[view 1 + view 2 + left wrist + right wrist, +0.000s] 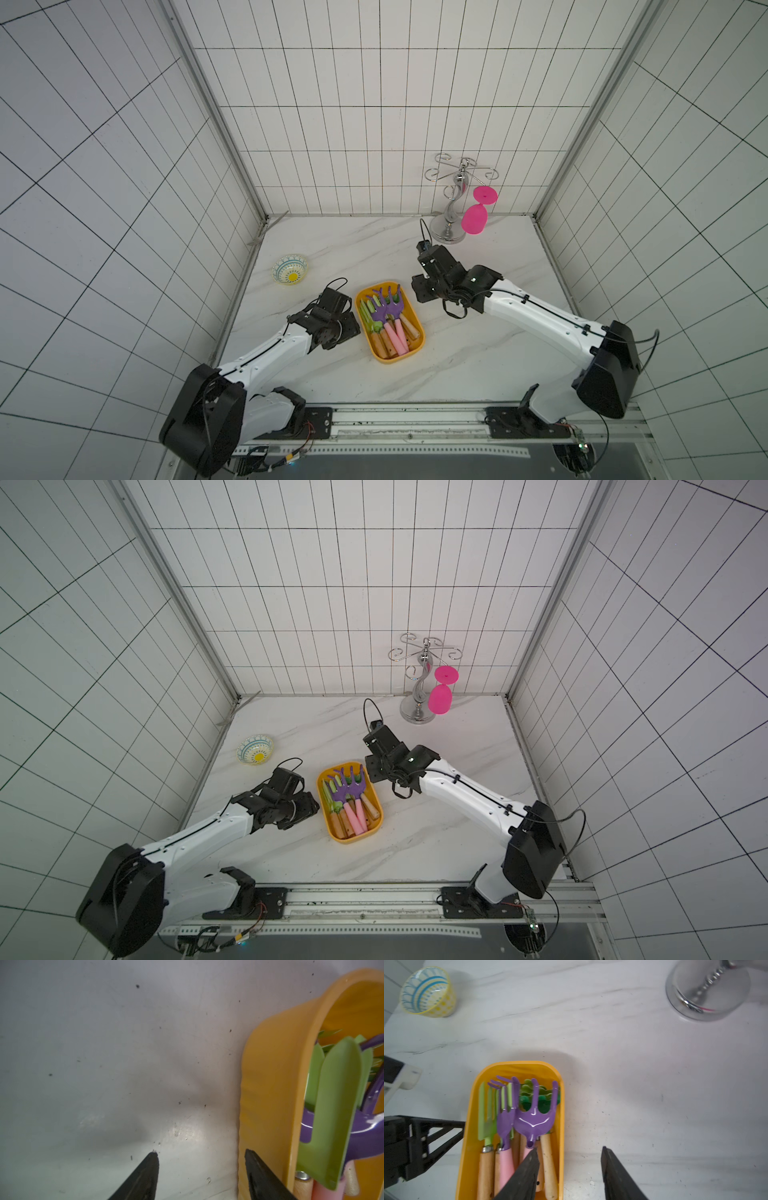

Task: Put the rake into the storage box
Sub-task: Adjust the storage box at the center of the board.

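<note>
The yellow-orange storage box (390, 360) (353, 840) lies mid-table between my arms and holds several hand tools. Two purple rakes with pink handles (392, 307) (356, 787) (535, 1120) lie on top of green tools with wooden handles (485, 1124). My left gripper (201, 1152) is open and empty, low over the table beside the box's left wall (270, 1084), with one finger close against that wall. My right gripper (570, 1148) is open and empty above the box's right rim (561, 1126), one finger over the handles and the other over bare table.
A small patterned bowl (291, 270) (428, 992) sits at the left, near the wall. A chrome glass rack (451, 212) (708, 991) with a pink glass (474, 218) hanging upside down stands at the back right. Tiled walls close three sides.
</note>
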